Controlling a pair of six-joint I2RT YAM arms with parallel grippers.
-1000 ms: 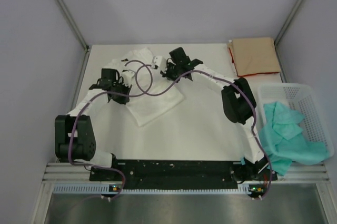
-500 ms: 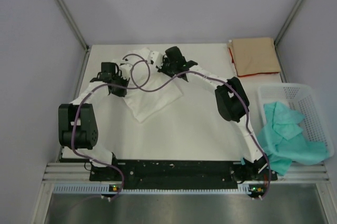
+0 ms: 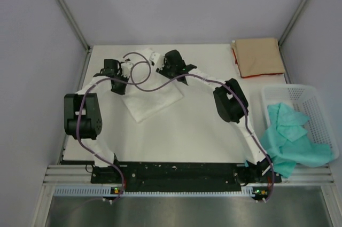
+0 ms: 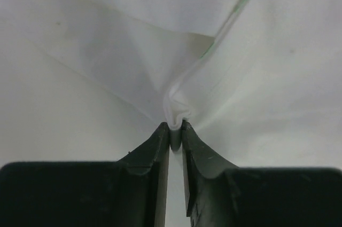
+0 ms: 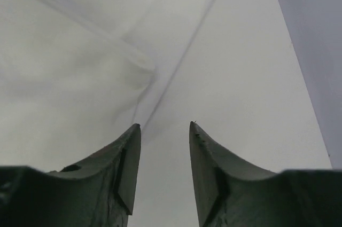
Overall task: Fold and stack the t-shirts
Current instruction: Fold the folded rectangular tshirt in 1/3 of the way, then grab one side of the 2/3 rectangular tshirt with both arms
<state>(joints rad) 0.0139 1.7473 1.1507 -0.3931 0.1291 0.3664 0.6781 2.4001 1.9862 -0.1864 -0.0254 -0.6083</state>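
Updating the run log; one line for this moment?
stage: folding white t-shirt | left hand: pinching its fold | right hand: open, empty | tan t-shirt: folded, far right

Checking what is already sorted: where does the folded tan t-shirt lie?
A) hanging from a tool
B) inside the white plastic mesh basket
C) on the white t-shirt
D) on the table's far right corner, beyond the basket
D: the folded tan t-shirt lies flat on the white table at its far right corner, beyond the white plastic mesh basket.
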